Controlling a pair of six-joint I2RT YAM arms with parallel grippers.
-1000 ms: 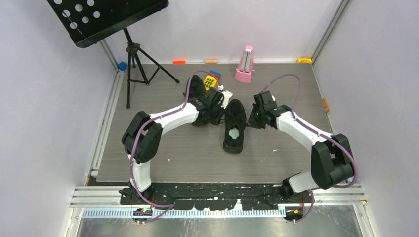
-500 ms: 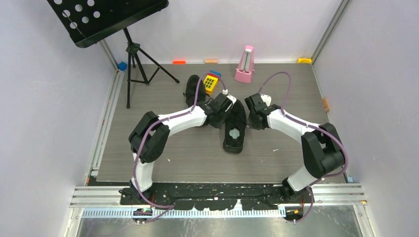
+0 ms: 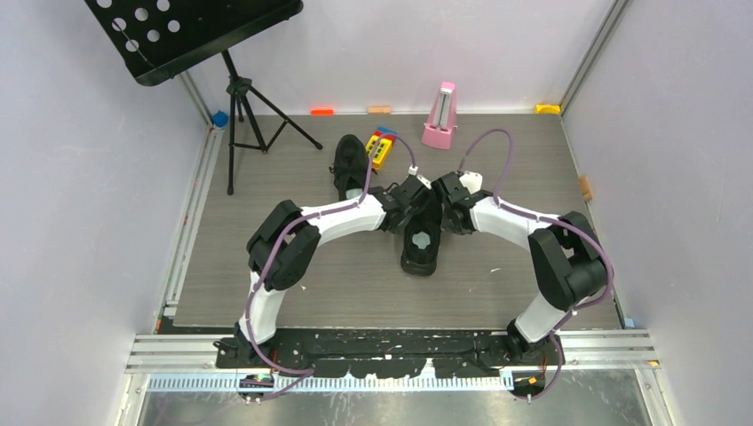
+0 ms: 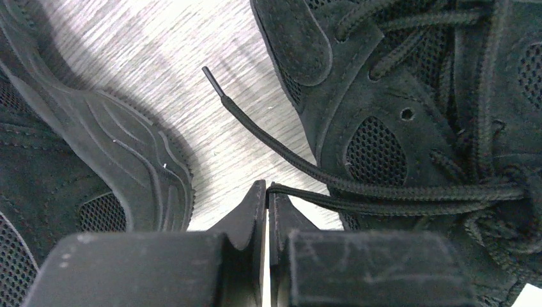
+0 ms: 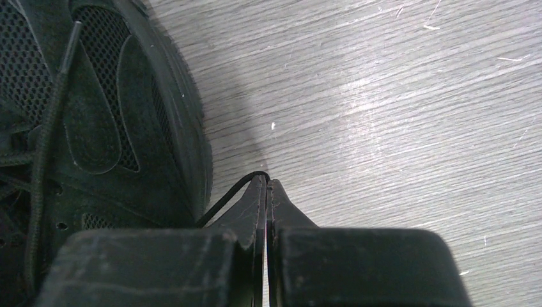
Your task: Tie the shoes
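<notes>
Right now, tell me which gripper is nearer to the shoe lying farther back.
Left. The left gripper sits between the far shoe and the near shoe; the right gripper is on the near shoe's other side.

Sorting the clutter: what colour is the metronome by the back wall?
The metronome is pink, seen best in the top external view.

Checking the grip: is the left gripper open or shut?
Shut. The left gripper has fingertips together, pinching a lace of the shoe.
</notes>
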